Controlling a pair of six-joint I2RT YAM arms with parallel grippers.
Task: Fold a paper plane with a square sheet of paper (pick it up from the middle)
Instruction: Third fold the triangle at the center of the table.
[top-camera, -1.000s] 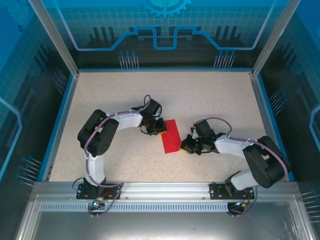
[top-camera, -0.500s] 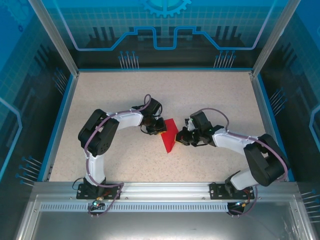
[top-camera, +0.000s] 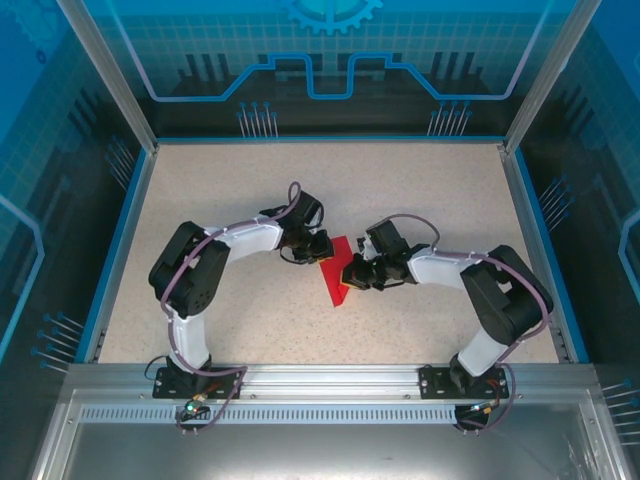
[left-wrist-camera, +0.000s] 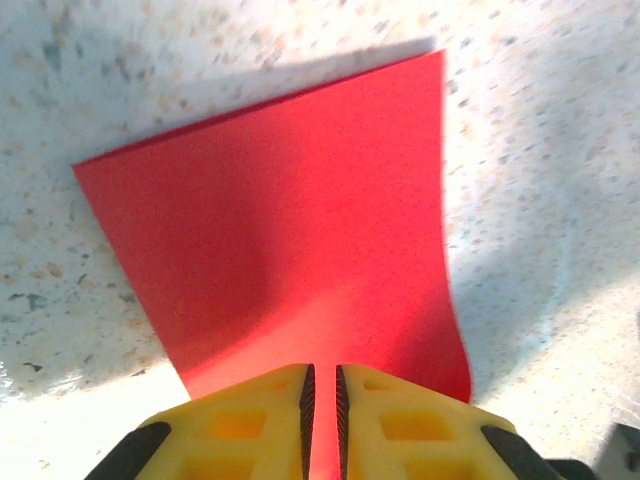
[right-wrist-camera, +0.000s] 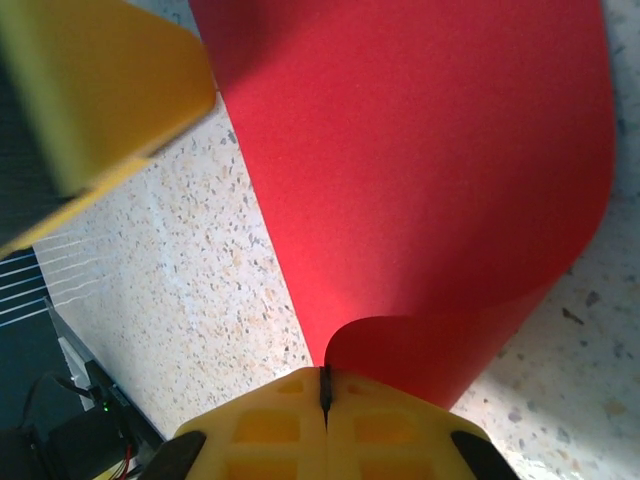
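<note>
The square sheet of paper (top-camera: 336, 276) is bright red and lies mid-table between both grippers, its right side curled up and over. My right gripper (top-camera: 351, 273) is shut on that lifted edge; in the right wrist view the paper (right-wrist-camera: 420, 150) loops up into the closed jaws of the right gripper (right-wrist-camera: 325, 378). My left gripper (top-camera: 321, 249) sits at the sheet's left edge. From the left wrist, the left gripper (left-wrist-camera: 322, 372) has its jaws all but shut, a thin slit between them, tips just above the paper (left-wrist-camera: 280, 230). One yellow left finger (right-wrist-camera: 100, 90) shows in the right wrist view.
The speckled table (top-camera: 420, 190) has a blue rim and clear walls on three sides. Both arm bases stand at the near edge, on a metal rail (top-camera: 330, 385). Open tabletop lies behind and to either side of the paper.
My right gripper has swung left toward the left gripper, carrying the paper's right edge up and over, so the sheet looks narrower from above. The left gripper has barely moved.
</note>
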